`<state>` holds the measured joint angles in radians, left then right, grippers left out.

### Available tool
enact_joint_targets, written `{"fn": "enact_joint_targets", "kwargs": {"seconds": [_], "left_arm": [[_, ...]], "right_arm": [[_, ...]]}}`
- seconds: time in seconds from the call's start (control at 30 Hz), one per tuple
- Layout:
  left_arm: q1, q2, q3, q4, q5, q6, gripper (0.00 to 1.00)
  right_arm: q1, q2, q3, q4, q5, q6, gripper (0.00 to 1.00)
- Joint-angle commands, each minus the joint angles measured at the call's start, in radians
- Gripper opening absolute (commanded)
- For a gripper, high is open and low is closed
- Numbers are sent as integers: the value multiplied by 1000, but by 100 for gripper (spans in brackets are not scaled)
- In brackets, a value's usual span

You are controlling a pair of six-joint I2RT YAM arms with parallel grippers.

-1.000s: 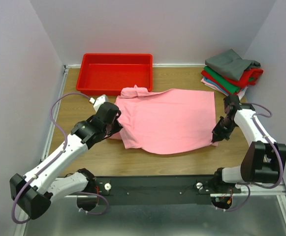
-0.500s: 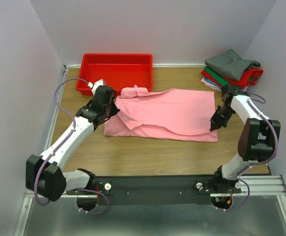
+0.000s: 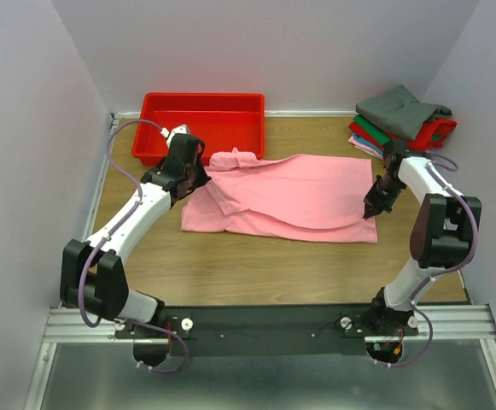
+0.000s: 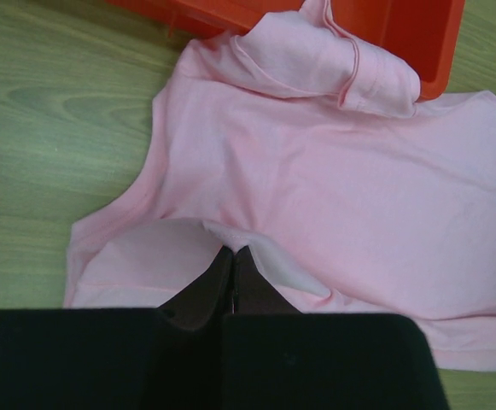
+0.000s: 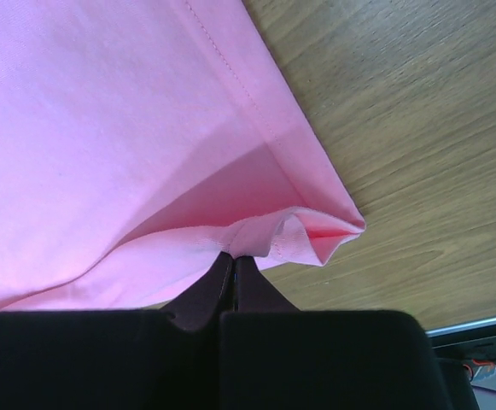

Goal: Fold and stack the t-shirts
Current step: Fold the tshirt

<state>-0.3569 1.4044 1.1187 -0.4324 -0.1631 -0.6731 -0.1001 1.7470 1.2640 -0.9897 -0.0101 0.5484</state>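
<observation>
Both clamped on the near hem of the pink t-shirt (image 3: 307,192), our left gripper (image 3: 200,183) and right gripper (image 3: 370,213) now hold it farther back than a second ago, so the shirt lies half folded across the middle of the table (image 3: 256,269).

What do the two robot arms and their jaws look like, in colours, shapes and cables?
The left arm and the right arm both have white links joined by black, rounded joint housings. A thin lilac cable loops along each arm. The jaws are dark, narrow and tapering, mounted on a black wrist block.
</observation>
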Motion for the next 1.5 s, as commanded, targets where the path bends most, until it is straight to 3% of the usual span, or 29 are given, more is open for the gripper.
{"fn": "enact_joint_targets", "kwargs": {"seconds": [0.0,0.7,1.03,1.13,1.17,1.2,1.23,1.33,1.47], "left_arm": [[10,40,36,38,27,33,0],[21,154,110,60,42,53,0],[24,248,159,75,33,72,0],[27,286,209,75,30,79,16],[29,304,225,73,27,84,41],[29,309,240,66,19,84,54],[29,314,269,48,13,84,73],[29,301,274,20,-21,90,84],[45,234,167,30,-27,84,86]], "right_arm": [[-7,29,25,3,35,-11,1],[-32,37,41,-3,88,-27,1],[-33,126,133,6,71,-38,1],[-33,167,201,6,71,-39,5],[-33,177,218,6,73,-41,13],[-33,183,233,9,73,-44,21],[-33,190,267,10,73,-44,40],[-33,181,291,11,93,-59,67],[-35,109,221,20,147,-85,76]]}}
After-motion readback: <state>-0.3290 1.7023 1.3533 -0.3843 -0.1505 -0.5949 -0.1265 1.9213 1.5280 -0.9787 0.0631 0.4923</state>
